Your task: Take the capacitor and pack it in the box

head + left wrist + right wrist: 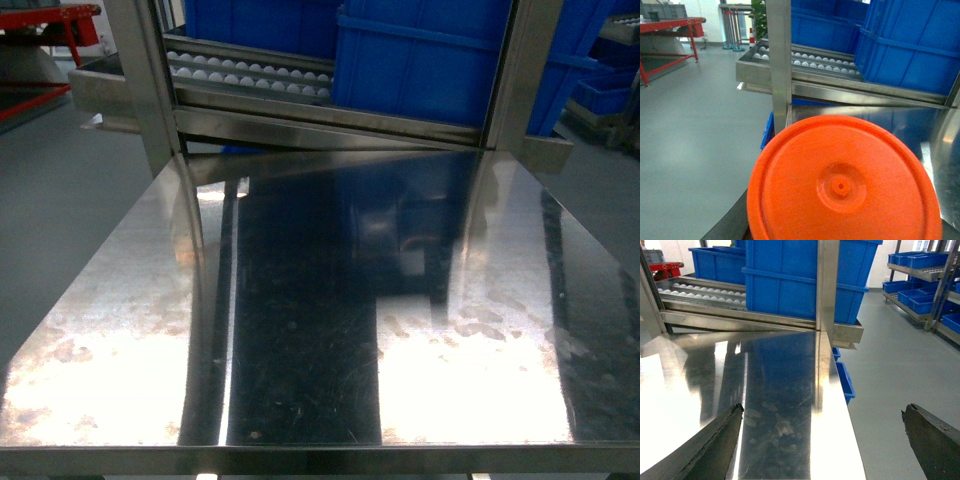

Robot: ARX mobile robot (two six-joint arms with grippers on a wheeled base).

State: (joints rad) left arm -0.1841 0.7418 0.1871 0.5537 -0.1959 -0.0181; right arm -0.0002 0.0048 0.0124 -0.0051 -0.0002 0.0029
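Observation:
The capacitor (842, 185) fills the lower half of the left wrist view as a round bright orange end face with a small dimple at its centre, seen end-on right in front of the camera. My left gripper (840, 231) is shut on it; only one dark finger (732, 225) shows at the lower left, the rest being hidden behind the orange face. My right gripper (822, 416) is open over the right edge of the steel table (785, 390), with nothing between its two dark fingers (715, 440). The box is out of view. Neither gripper shows in the head view.
Large blue bins (430, 60) stand on a roller rack (250, 75) behind the steel table (300, 300). Two steel uprights (150, 80) rise at the table's far corners. More blue bins (920, 290) line shelves at the right. A red frame (670, 25) stands far left.

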